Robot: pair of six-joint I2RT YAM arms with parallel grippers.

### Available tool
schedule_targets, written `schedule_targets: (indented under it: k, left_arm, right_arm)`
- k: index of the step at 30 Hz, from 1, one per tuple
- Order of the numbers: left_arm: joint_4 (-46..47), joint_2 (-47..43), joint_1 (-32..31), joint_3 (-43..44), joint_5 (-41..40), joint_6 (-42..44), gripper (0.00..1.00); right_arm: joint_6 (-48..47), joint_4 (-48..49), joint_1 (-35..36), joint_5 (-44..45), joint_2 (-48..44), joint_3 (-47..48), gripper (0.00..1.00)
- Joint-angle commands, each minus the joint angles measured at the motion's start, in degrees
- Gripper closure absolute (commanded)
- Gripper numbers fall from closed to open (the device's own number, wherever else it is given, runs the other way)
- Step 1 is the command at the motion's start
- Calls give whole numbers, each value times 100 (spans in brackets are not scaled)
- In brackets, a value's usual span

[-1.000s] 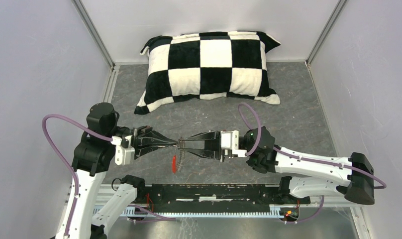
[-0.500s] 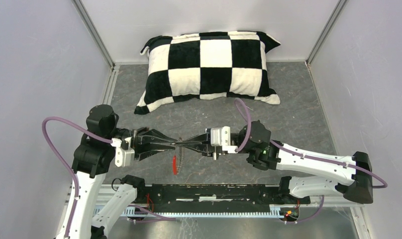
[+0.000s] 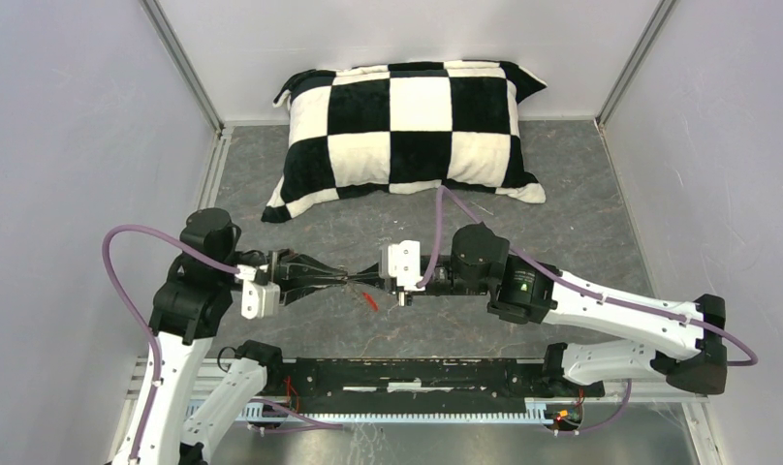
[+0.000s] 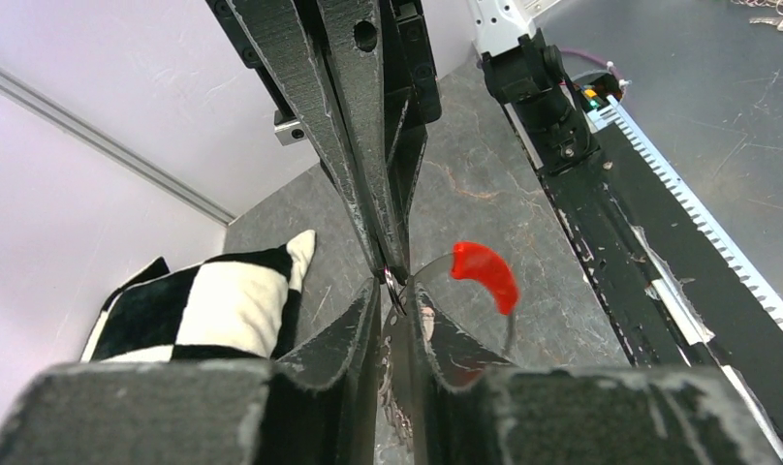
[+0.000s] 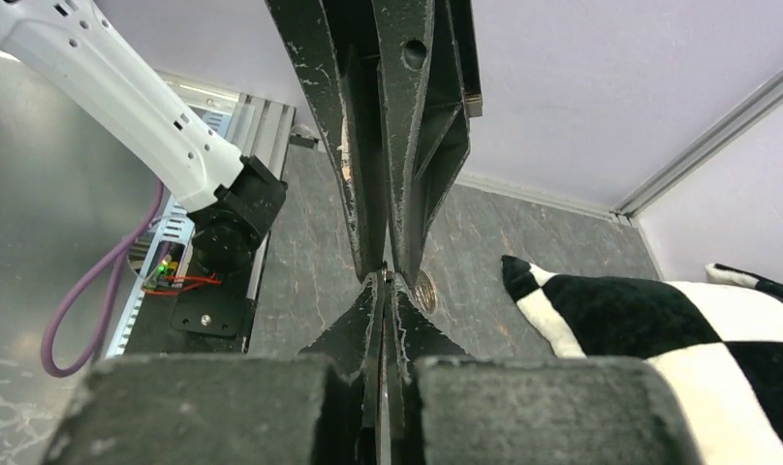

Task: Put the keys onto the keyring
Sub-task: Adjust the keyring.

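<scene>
You see 1 keyring (image 4: 485,276) running between the fingers of your left gripper (image 3: 341,283), a slit apart, grip unclear. Your right gripper (image 3: 360,285) is pinched closed, tip to tip. 1 pillow (image 3: 407,126) lies behind.

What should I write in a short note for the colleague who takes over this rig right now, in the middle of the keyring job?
The right gripper is shut, tip to tip with the other one, and seems to pinch the keyring wire.
The left gripper has its jaws slightly apart; a grip is not evident.
The keyring hangs in the air at the meeting fingertips, its red section beside them.
The keys cannot be made out in any view.
Done: keyring picked up. Left: locate both keys and thread them on; no key visibly on the ring.
</scene>
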Motion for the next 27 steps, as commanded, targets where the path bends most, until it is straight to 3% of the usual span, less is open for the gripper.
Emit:
schedule_targets:
  k: [1,8,14,19,27]
  left_arm:
    - [113,83,-17,-2,79,-312,80]
    - [142,55,-18,-145,8,-599,90]
    - [130,-54,-17,-304,-179,-576,76]
    - [127,-31,-20,-310,-273,-469,73]
    - [110,24,-18,-312,-277,-335,95]
  right_arm:
    - [-187,-413,23,86,109,460,99]
    - [-217,-404,37,46,141,542,99]
    - [-181,-346,43,33,104,532,99]
    - [-131,-290,59,-14,98,495,99]
    - [-11,-101,79,-149,142,479,99]
